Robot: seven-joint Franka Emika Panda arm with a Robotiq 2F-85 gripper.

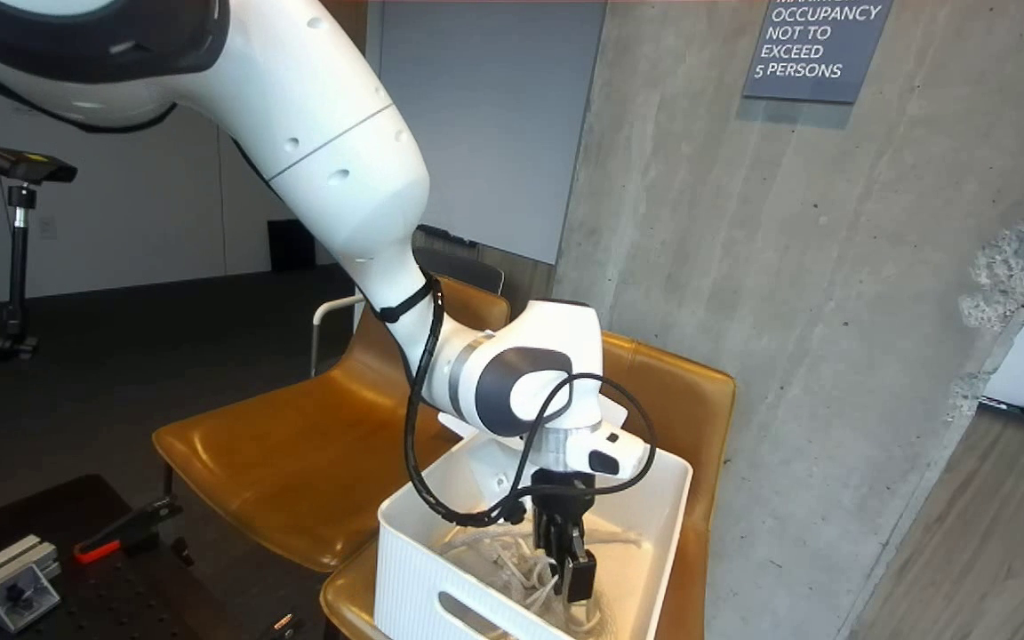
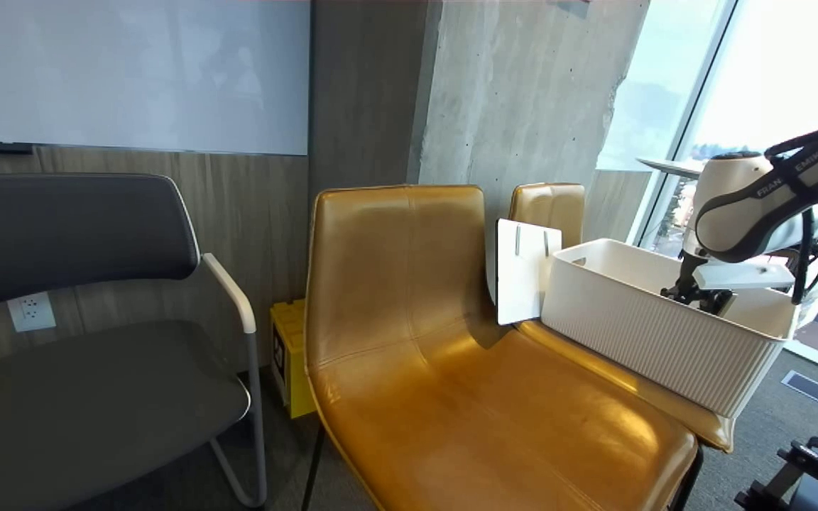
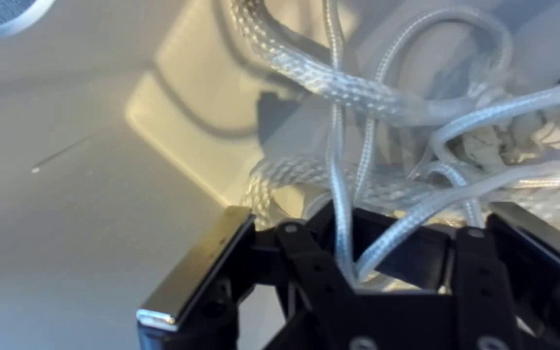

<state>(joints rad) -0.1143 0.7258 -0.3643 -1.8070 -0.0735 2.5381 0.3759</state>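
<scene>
Where two slim, tightly woven white cords (image 3: 341, 199) meet in a V at the lower centre of the wrist view, the black gripper (image 1: 574, 578) has its fingers together; whether it pinches them I cannot tell. Thicker, glossy braided cord (image 3: 299, 68) curls across the upper middle. The tangle lies inside a ribbed white bin (image 1: 410, 569), low in the centre of an exterior view, where a looping black cable (image 1: 426, 360) crosses in front. A smooth tan chair (image 1: 685, 391) bears the bin; beyond, a pitted concrete wall (image 1: 814, 311) rises at right.
</scene>
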